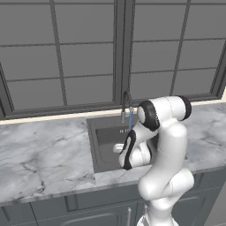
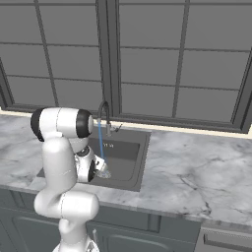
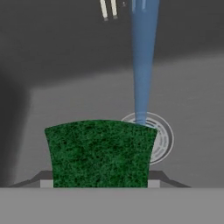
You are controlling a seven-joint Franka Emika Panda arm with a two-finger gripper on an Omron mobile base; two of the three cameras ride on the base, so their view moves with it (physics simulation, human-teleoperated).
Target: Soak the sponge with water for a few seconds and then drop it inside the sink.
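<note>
Marble counter (image 1: 44,154) runs beneath a wall of grey-framed windows (image 1: 84,53), and the robot stands at the cabinet front with its white arm folded down over the basin. Nearest the hand camera, the gripper (image 3: 99,183) is closed on the sponge (image 3: 100,153), whose green face bulges a little between the two light grey tips, pinched at its sides so the bulk juts forward toward the stream. Holding it that way keeps the fingers out of the flow while the sponge's far edge reaches it. Just past that edge, the water (image 3: 142,61) falls as a pale blue column and seems to meet the sponge's upper right corner, or pass just behind it; which one cannot be settled. Below lies the round metal drain (image 3: 162,139) in the floor of the sink (image 3: 65,100), so a release from this position would likely land the sponge inside. Farthest back, the curved faucet (image 2: 104,114) rises at the sink's rear rim, feeding the stream.
</note>
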